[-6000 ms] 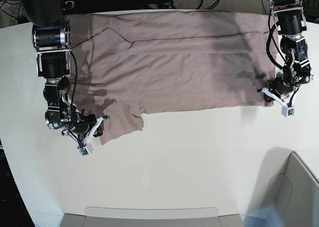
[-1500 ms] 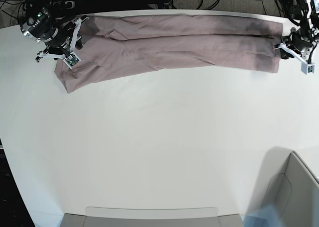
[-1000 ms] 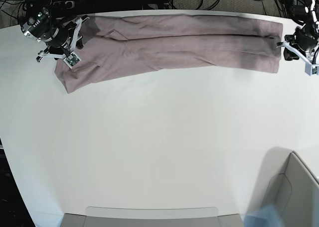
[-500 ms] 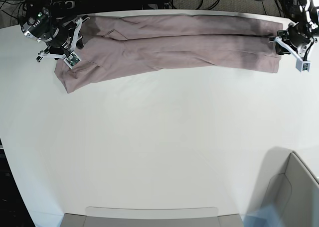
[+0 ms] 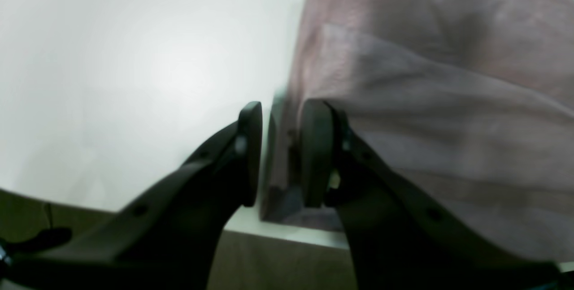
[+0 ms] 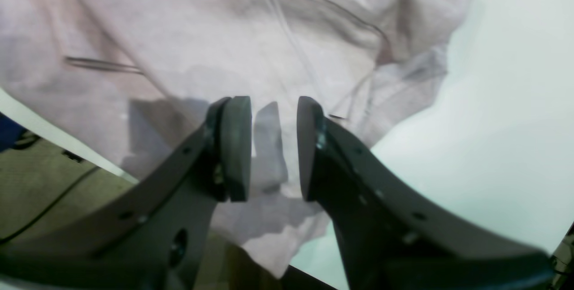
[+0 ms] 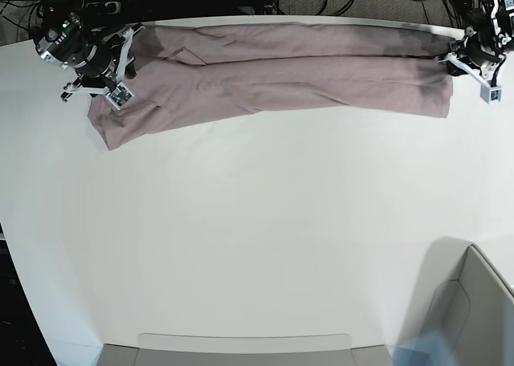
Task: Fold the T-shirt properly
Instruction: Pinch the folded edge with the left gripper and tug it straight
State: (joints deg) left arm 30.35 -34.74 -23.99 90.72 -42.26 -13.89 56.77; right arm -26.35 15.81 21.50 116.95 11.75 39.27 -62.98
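T-shirt (image 7: pixel 281 71) lies as a long folded band along the far edge of the white tabletop (image 7: pixel 257 237), plain mauve-pink; no print, label or writing readable. At its left end the right hand (image 7: pixel 103 65) sits over the cloth, pads (image 6: pixel 235 146) apart, nothing pinched. At the right end the left hand (image 7: pixel 470 61) stands open, astride the shirt's edge (image 5: pixel 280 155).
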